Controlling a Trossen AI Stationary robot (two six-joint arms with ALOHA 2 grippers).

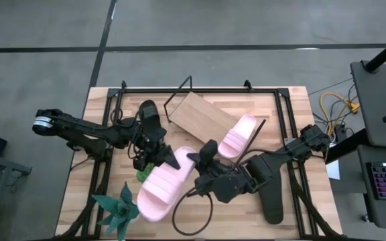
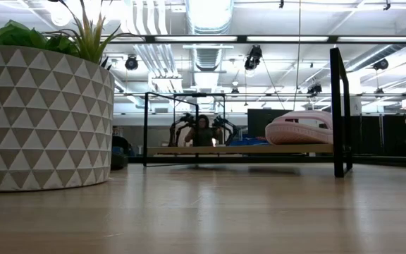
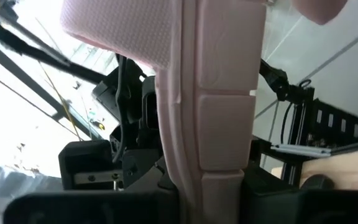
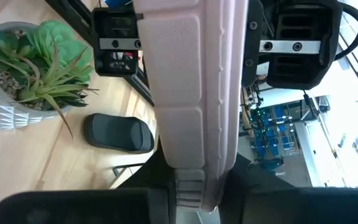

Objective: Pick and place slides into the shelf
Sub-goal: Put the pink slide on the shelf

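Note:
One pale pink slide (image 1: 165, 186) hangs between both grippers over the table's middle, with its strap end toward the near edge. My left gripper (image 1: 166, 158) is shut on its far end from the left, and my right gripper (image 1: 196, 161) is shut on it from the right. A second pink slide (image 1: 237, 136) lies sole-down on the slanted wooden shelf (image 1: 194, 115) and also shows in the low view (image 2: 298, 127). One black slide (image 1: 149, 114) lies by the shelf's left end. The other black slide (image 1: 271, 199) lies under my right arm. My left gripper pinches the pink slide's sole at its far end (image 3: 219, 168) between its two fingers, coming level from the table's left. The sole runs on beyond the fingers, seen on edge. The slide is off the table. My right gripper pinches the same far end of the sole (image 4: 194, 155) from the table's right, facing the left gripper. The sole stands on edge between its fingers and reaches past them. The tabletop shows below it.
A potted plant (image 1: 118, 209) in a triangle-patterned pot (image 2: 44, 120) stands at the near left corner. A black wire frame (image 1: 200, 88) runs round the far part of the table. Cables loop near the right arm (image 1: 200, 214). Bare wood lies at the near right.

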